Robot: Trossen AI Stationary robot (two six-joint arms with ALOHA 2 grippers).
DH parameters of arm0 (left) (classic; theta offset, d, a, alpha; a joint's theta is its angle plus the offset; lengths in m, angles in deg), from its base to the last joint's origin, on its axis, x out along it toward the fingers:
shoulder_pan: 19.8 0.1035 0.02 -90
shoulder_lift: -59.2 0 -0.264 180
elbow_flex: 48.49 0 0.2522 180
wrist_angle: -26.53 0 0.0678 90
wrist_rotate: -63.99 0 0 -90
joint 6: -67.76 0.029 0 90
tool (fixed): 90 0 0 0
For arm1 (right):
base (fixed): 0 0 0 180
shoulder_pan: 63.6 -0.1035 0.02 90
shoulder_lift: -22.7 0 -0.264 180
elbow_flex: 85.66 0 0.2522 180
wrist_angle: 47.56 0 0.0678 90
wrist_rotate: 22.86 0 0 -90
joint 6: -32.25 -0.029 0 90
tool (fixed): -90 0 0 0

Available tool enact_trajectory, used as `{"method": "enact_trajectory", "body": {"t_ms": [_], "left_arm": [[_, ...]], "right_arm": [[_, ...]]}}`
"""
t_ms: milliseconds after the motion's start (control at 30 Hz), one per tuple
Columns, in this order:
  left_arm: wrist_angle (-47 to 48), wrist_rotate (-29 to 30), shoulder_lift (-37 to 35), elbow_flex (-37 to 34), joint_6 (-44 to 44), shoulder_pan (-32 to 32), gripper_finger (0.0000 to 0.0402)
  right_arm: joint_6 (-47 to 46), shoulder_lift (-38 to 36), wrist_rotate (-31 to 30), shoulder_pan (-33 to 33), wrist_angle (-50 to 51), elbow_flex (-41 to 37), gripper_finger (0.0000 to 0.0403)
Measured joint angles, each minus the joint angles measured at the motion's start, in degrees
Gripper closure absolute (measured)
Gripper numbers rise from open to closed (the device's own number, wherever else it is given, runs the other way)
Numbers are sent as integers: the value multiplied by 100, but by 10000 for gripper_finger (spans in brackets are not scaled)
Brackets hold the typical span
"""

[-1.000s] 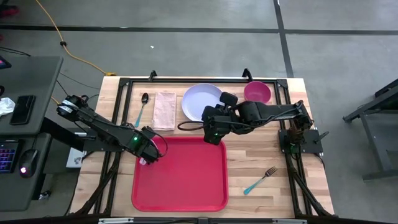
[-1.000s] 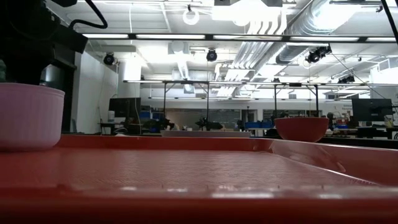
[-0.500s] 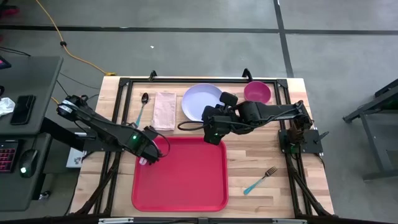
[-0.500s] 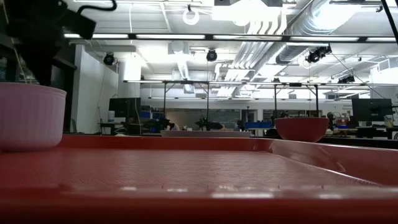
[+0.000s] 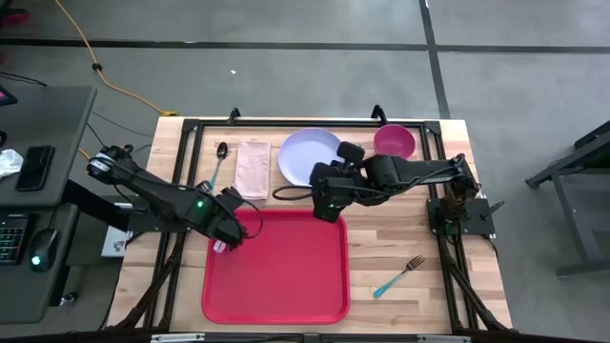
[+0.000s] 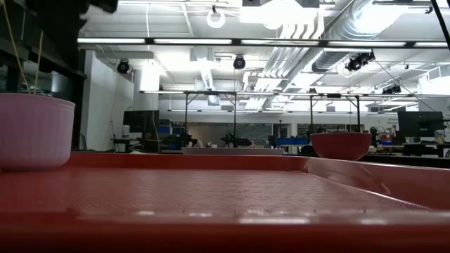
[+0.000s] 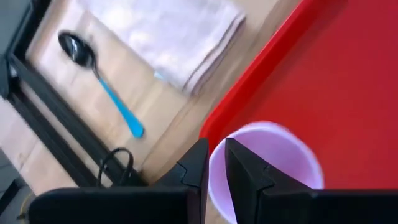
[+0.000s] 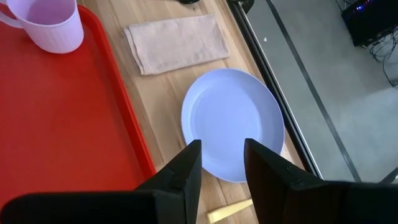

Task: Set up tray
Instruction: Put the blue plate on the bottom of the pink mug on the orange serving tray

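Note:
The red tray (image 5: 276, 272) lies on the near middle of the table. A pale lilac cup (image 5: 221, 246) stands upright on its base in the tray's far left corner (image 7: 273, 165). My left gripper (image 7: 216, 146) hangs above the cup's rim, pointing steeply down. Its fingers stand a narrow gap apart with nothing between them. My right gripper (image 8: 222, 149) hovers open over the tray's far right corner, beside the lilac plate (image 8: 233, 124), which lies flat on the wood.
A folded beige napkin (image 5: 253, 169) and a blue-handled spoon (image 5: 217, 167) lie at the far left. A pink bowl (image 5: 394, 141) stands at the far right. A blue-handled fork (image 5: 398, 276) lies right of the tray. A black frame runs along the table's edges.
My left gripper has risen at a slant off the cup and has almost left the top of the low view. The cup has stayed in the tray's corner. The right arm has kept still.

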Motion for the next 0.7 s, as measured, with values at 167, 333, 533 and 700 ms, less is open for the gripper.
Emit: {"method": "enact_trajectory", "body": {"t_ms": [167, 333, 533, 700], "left_arm": [[57, 387, 0, 624, 665, -2, 316], [54, 788, 0, 1280, 1410, -2, 316], [47, 1040, 0, 1986, 2184, -2, 316], [59, 916, 0, 2370, 2443, -2, 316]], "right_arm": [[-349, 2, 10, 61, 467, 0, 304], [-596, 2, 54, 125, 699, 0, 304], [-731, 1, 184, 235, 636, -480, 304], [-753, -11, 323, 454, 345, -1321, 304]]}}
